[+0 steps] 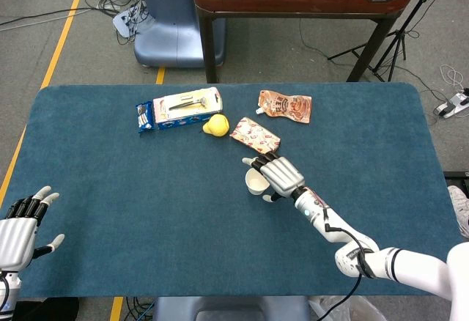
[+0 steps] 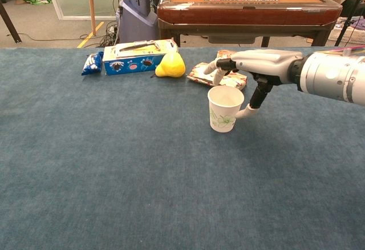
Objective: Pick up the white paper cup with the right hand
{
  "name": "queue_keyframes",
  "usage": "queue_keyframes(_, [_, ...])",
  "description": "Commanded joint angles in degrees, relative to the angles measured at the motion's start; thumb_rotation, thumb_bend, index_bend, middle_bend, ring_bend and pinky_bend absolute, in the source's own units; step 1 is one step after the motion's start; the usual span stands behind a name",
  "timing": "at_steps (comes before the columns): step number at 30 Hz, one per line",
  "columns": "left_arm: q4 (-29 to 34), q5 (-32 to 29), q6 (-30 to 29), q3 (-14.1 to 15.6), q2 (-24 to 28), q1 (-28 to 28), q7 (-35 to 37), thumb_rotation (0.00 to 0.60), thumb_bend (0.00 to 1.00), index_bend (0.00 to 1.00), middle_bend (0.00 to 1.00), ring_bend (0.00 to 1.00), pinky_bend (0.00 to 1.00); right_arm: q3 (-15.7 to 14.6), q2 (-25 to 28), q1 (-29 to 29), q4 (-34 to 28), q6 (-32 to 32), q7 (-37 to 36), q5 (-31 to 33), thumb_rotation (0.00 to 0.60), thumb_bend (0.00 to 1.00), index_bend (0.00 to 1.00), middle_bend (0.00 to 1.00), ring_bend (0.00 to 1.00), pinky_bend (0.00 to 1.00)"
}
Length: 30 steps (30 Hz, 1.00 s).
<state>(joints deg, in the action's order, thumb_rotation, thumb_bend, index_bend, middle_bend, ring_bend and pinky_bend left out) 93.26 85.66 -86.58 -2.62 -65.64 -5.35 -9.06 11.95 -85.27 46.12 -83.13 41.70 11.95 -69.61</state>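
Chest view: the blue table point(image 2: 114, 176) lies beneath my right hand point(image 2: 259, 70), which hovers with fingers spread, grasping nothing. The white paper cup point(image 2: 224, 108) stands upright between my fingers point(image 2: 214, 66) and thumb; contact cannot be confirmed. My left hand point(image 1: 20, 226) rests released, well apart.

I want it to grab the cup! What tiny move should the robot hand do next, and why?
Probably close its fingers around the white paper cup. The right hand is right at the cup, thumb near its side and fingers spread past its rim, but not gripping it yet.
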Motion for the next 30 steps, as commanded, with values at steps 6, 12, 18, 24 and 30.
queue_keyframes(6, [-0.38,-0.21,0.07,0.01,-0.07,0.13,0.24,0.6,0.15,0.2,0.13,0.16,0.15,-0.62,-0.95,0.76,1.54,0.56,-0.24,0.9,0.6,0.16,0.17,0.25,0.14,0.15])
queue_keyframes(12, [-0.61,-0.25,0.16,0.01,-0.13,0.16,0.41,0.6,0.15,0.2,0.13,0.16,0.15,-0.86,-1.77,1.3,2.48,1.06,-0.81,0.94,0.6,0.16,0.2,0.27,0.15,0.15])
queue_keyframes(18, [-0.96,-0.41,0.21,-0.02,-0.25,0.23,0.71,0.6,0.15,0.2,0.13,0.16,0.15,-1.07,-2.7,1.77,3.51,1.63,-1.5,0.81,0.6,0.2,0.24,0.29,0.17,0.15])
queue_keyframes(24, [-1.29,-0.64,0.3,-0.06,-0.29,0.32,0.98,0.6,0.15,0.2,0.13,0.16,0.15,-1.36,-3.31,2.04,4.42,2.1,-1.45,0.97,0.6,0.23,0.29,0.33,0.21,0.15])
queue_keyframes(30, [-1.73,-0.75,0.59,-0.09,-0.49,0.22,1.25,0.6,0.15,0.2,0.13,0.16,0.15,-1.73,-3.27,2.03,4.77,2.86,-1.01,0.95,0.6,0.27,0.33,0.36,0.24,0.16])
